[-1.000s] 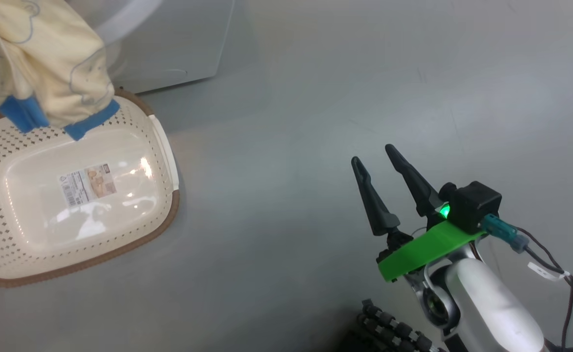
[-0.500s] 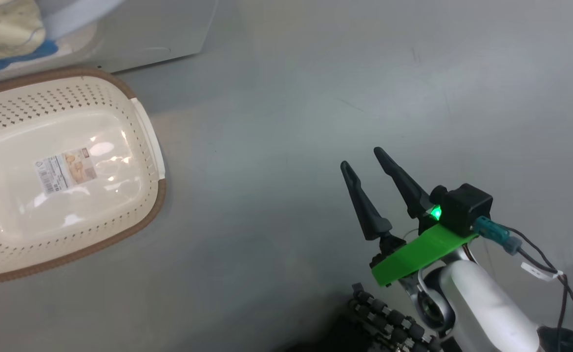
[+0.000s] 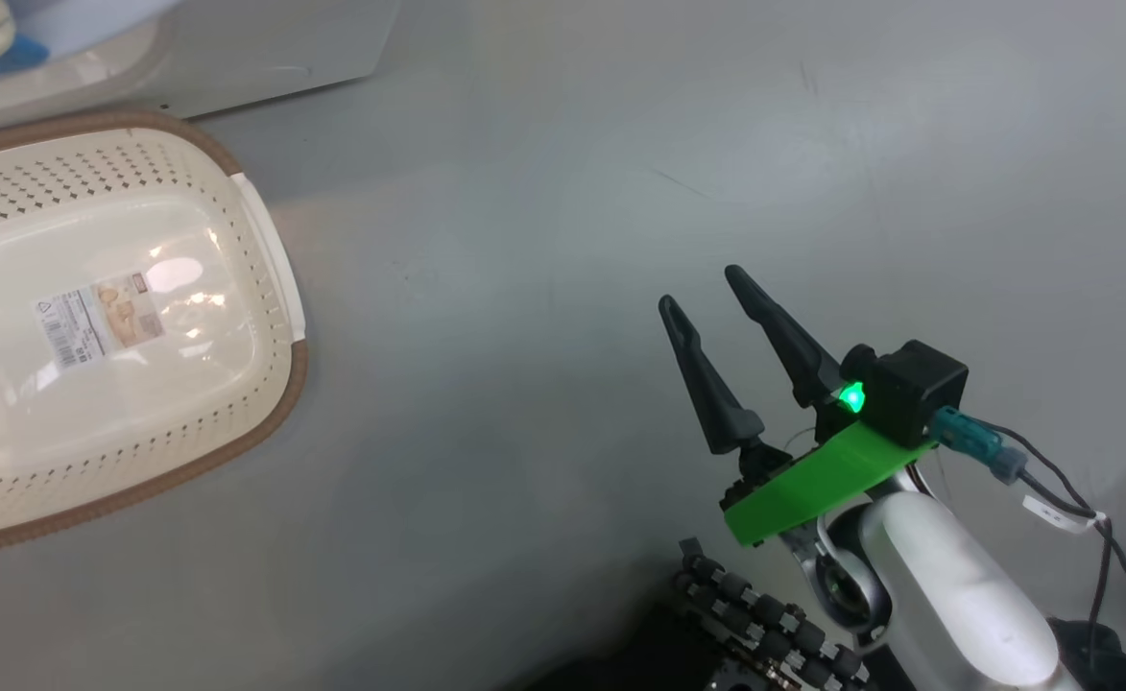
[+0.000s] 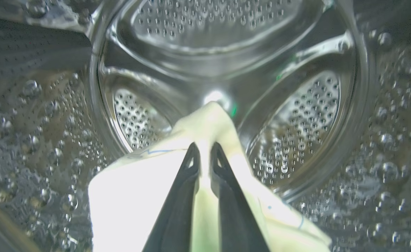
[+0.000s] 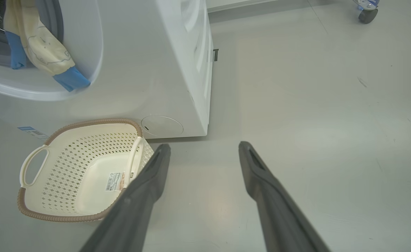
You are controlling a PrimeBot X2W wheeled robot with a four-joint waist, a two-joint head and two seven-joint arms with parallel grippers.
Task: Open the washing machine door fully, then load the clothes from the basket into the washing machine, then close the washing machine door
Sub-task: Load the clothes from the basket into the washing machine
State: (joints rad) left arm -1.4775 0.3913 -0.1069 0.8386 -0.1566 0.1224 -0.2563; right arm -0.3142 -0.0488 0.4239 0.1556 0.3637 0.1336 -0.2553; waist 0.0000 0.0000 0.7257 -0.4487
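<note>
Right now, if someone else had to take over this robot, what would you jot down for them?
Left gripper: shut on the cream-yellow garment, reaching inside the steel drum.
Right gripper: open, holding nothing, above the floor.
Basket: on the floor by the washing machine, empty.
Done: clothes out of the basket.
Left: the garment's blue-trimmed end hangs over the opening's lip; push it in, let go, withdraw, close the door.
</note>
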